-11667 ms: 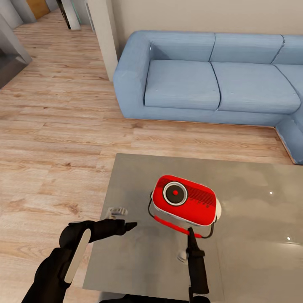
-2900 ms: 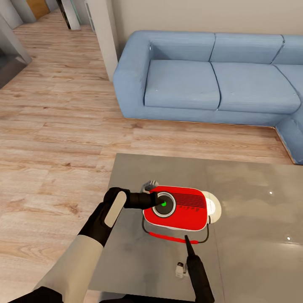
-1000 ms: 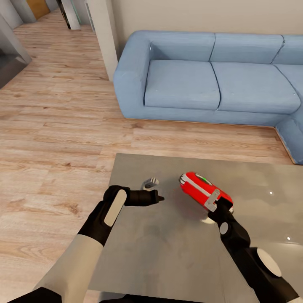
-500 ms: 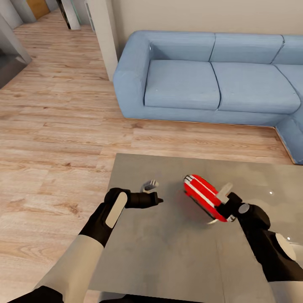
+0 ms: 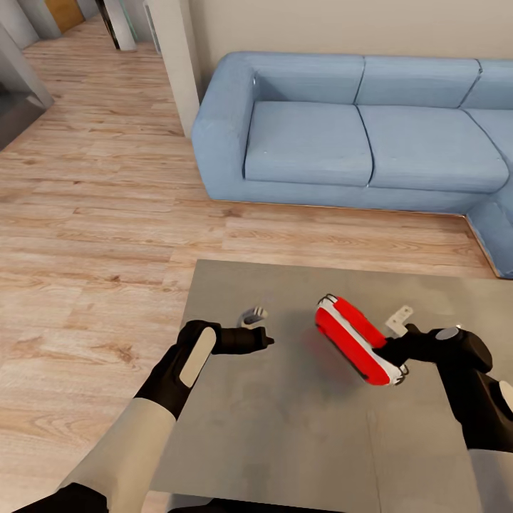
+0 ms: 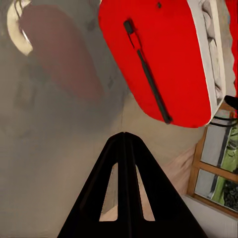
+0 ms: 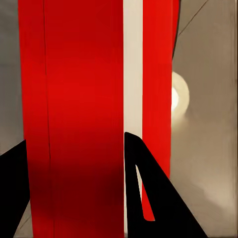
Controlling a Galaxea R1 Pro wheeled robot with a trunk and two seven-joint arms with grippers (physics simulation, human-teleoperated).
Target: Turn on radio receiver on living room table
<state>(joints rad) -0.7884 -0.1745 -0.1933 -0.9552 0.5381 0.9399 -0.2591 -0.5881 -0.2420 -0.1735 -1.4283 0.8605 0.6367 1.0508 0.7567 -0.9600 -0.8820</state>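
**Red radio held on edge above the desk**

- Right end effector [image 5: 396, 354]: black, fingers either side of the small red rounded-rectangular radio receiver with white trim band [image 5: 358, 340], clamping it; in the right wrist view one finger [image 7: 148, 198] lies across the glossy red shell.
- Radio: tilted on edge over the large glossy grey-taupe rectangular desk [image 5: 285, 442], reddish reflection beneath.
- Left end effector [image 5: 265, 338]: black, tapered fingers pressed together, empty, well apart from the radio.
- Blue fabric sofa [image 5: 356, 135]; light wood plank floor [image 5: 92, 235].

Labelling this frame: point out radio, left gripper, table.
radio receiver [image 5: 354, 340], head view, on its red side panel.
left gripper [image 5: 268, 339], head view, at its closed tips.
table [image 5: 285, 434], head view, on bare grey top.
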